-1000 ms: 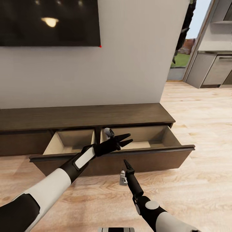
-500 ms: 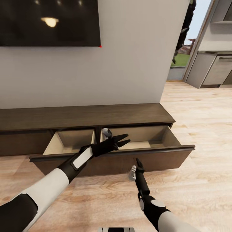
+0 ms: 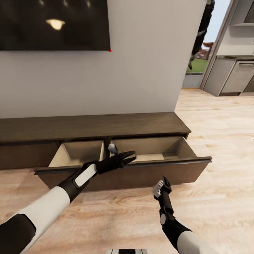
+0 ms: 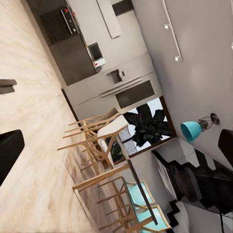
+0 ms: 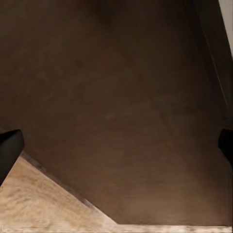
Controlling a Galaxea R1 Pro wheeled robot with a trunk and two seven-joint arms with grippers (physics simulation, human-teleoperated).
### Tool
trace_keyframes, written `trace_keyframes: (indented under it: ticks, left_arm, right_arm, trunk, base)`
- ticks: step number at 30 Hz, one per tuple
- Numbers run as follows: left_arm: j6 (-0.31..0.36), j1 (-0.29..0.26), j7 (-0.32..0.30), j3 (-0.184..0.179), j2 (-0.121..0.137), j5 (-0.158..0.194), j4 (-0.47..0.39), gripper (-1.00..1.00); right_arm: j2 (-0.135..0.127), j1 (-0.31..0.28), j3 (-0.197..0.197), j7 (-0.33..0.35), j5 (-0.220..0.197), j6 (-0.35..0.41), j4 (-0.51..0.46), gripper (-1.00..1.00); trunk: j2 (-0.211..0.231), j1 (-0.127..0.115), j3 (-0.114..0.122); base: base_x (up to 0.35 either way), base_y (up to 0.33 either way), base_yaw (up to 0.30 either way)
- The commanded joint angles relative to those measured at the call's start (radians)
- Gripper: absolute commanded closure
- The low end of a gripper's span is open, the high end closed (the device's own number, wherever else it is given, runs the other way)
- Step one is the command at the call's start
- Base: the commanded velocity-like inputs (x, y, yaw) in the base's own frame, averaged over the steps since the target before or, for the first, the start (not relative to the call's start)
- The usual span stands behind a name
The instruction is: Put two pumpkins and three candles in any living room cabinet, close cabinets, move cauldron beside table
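The long dark-brown cabinet (image 3: pixel 91 127) runs along the wall, its wide drawer (image 3: pixel 141 174) pulled out. The two pale wood compartments look bare where I can see into them. My left gripper (image 3: pixel 129 156) hovers open over the drawer's front edge near the divider; in the left wrist view its fingertips (image 4: pixel 9 148) stand far apart. My right gripper (image 3: pixel 165 182) is open, low in front of the drawer front (image 5: pixel 121 97), close to it. The pumpkins, candles and cauldron are out of view.
A dark TV (image 3: pixel 53 24) hangs above the cabinet. Grey kitchen cupboards (image 3: pixel 233 76) and a doorway (image 3: pixel 197 65) lie to the right across wooden floor (image 3: pixel 218 141). The left wrist view looks toward dining chairs (image 4: pixel 97 141) and a staircase (image 4: pixel 194 184).
My left gripper drew back toward the drawer's front edge. My right gripper swung right and up toward the drawer front. The drawer front sits slightly further in.
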Motion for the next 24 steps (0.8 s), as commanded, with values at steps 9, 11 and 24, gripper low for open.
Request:
trace_keyframes:
  ticks: [9, 11, 24]
  left_arm:
    - [0.003, 0.118, 0.003, -0.004, 0.100, -0.076, 0.065, -1.00]
    - [0.002, 0.124, 0.002, -0.004, 0.110, -0.106, 0.129, -1.00]
    - [-0.172, 0.154, 0.005, -0.004, 0.093, -0.282, 0.670, -1.00]
  right_arm:
    - [-0.011, 0.000, -0.089, 0.156, 0.000, -0.005, 0.004, -1.00]
    - [-0.011, 0.000, -0.112, 0.195, 0.001, -0.006, 0.004, -1.00]
    - [0.003, 0.001, -0.143, 0.274, 0.007, -0.064, 0.025, -1.00]
  trunk:
    - [0.000, 0.000, 0.000]
    - [0.000, 0.000, 0.000]
    - [0.000, 0.000, 0.000]
  base:
    - [-0.303, 0.000, 0.000]
    - [-0.257, 0.000, 0.000]
    - [-0.181, 0.000, 0.000]
